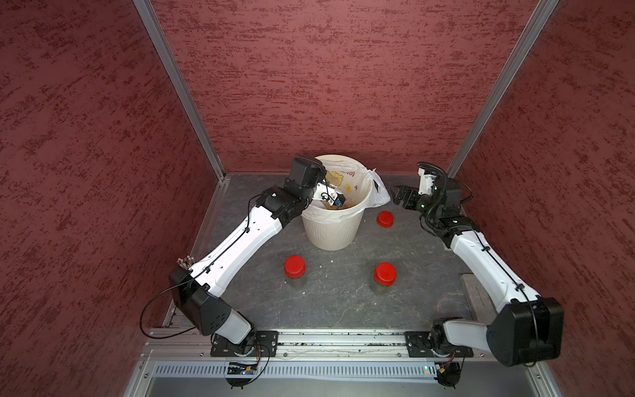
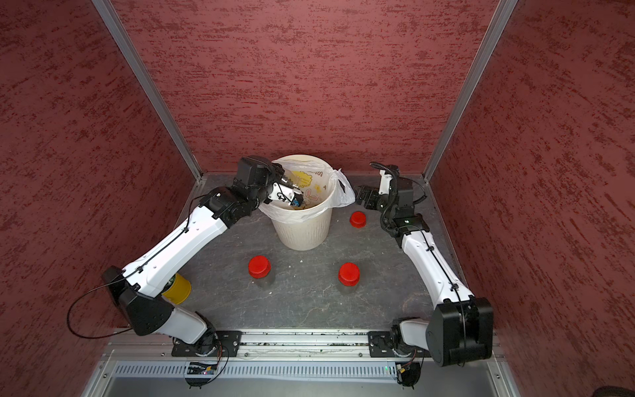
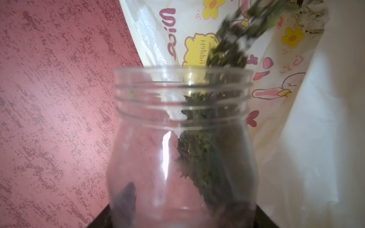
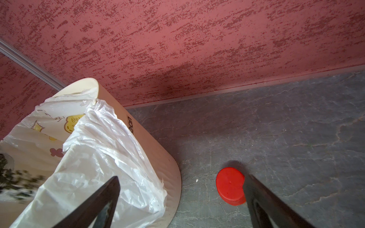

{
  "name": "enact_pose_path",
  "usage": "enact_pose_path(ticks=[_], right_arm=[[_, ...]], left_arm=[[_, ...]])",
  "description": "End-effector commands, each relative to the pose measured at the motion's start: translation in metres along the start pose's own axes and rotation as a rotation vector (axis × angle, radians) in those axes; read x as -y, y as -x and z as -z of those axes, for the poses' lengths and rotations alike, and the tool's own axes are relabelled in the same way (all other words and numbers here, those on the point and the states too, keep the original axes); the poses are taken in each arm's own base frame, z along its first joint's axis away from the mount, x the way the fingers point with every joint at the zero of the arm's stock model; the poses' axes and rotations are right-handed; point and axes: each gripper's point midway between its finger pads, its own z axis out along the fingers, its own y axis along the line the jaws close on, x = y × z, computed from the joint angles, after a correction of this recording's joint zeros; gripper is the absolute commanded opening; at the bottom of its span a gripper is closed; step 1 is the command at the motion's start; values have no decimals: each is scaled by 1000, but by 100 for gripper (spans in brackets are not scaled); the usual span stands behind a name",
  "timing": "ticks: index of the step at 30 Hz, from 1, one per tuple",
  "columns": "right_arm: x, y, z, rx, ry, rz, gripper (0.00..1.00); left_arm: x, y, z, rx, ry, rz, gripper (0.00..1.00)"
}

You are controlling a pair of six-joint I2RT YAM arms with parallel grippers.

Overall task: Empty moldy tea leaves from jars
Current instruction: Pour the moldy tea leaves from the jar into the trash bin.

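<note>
Two capped jars sit lower centre in both top views, the left jar (image 1: 295, 268) and the right jar (image 1: 385, 274) well apart. Higher in the frame, a loose red cap (image 1: 384, 219) lies right of the bin (image 1: 331, 233). The right gripper (image 1: 398, 196) hangs just above that cap, jaws wide, empty. The left gripper (image 1: 331, 195) clamps the third jar (image 3: 181, 138), tipped over the bin — tea leaves (image 3: 203, 158) spilling out.

Robot test cell, laboratory setting. The enclosure is formed by red textured wall panels (image 1: 343, 86) joined by aluminium profiles (image 1: 178, 86). Two white-and-black robot arms (image 1: 237, 240) (bolted to a metal rail (image 1: 343, 340)) are mounted at the front of a grey stone-patterned tabletop (image 1: 343, 302). A slotted cable duct (image 1: 326, 371) is seen below.
</note>
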Motion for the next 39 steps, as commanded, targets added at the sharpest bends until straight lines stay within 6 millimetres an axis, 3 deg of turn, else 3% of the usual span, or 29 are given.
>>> enact_pose_path(ticks=[1,7,15,21,28,30,35,39], right_arm=[[-12,20,10,58,40,-2,99],[-14,24,11,67,45,1,99],[-15,22,10,62,58,-4,99],[-17,24,10,64,63,-2,99],[-19,23,9,63,76,-5,99],[-20,24,8,64,83,-5,99],[-20,23,5,60,89,-8,99],[-19,21,5,61,91,-12,99]], left_arm=[[-1,-8,3,-32,-3,-38,50],[-32,-18,14,-48,49,-35,50],[-2,-8,7,-36,-39,-43,50],[-24,-9,23,-22,-31,-19,51],[2,-7,18,-25,-120,-20,51],[1,-7,19,-21,-128,-27,51],[-25,-8,25,-11,-72,-25,51],[-9,-4,19,-8,-120,-33,51]])
